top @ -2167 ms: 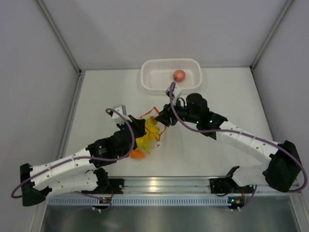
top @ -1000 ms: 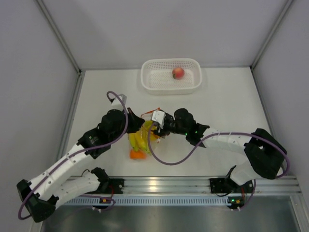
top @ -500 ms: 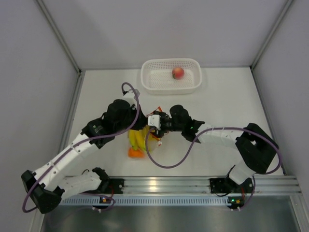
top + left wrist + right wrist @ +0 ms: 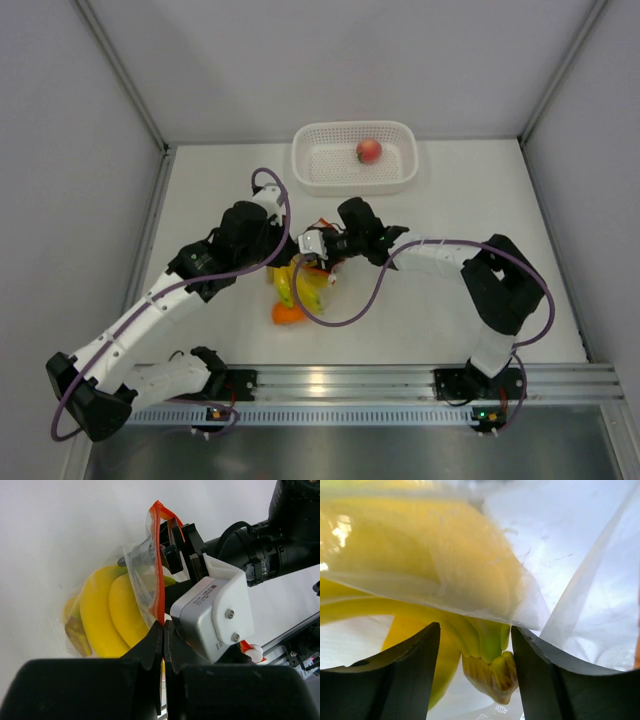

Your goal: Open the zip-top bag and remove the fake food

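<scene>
Orange in colour, the small fruit (image 4: 288,313) lies nearest the desk's near edge, left of centre; whether it sits inside the plastic I cannot tell. Just beyond it, about mid-desk, the zip-top bag (image 4: 303,287) holds the yellow banana bunches (image 4: 100,615). The left gripper (image 4: 163,630) is pressed together on the orange-red zip strip (image 4: 159,565), pinching one lip of the mouth. The right gripper (image 4: 475,630) is spread inside the pouch, a finger on either side of a green-tipped banana stem (image 4: 490,665) (film drapes above the stem, not visibly between the pads). At the far edge, the white basket (image 4: 310,172) holds the pink peach (image 4: 369,151).

The step in hand looks like drawing a bunch out. The right fingers should close on the stem alone, catching no film; the left should keep its pinch firm and pull gently the opposite way, so the pouch does not ride along; the draw should run straight out through the mouth, slowly, since a curved bunch may snag on the lip.
</scene>
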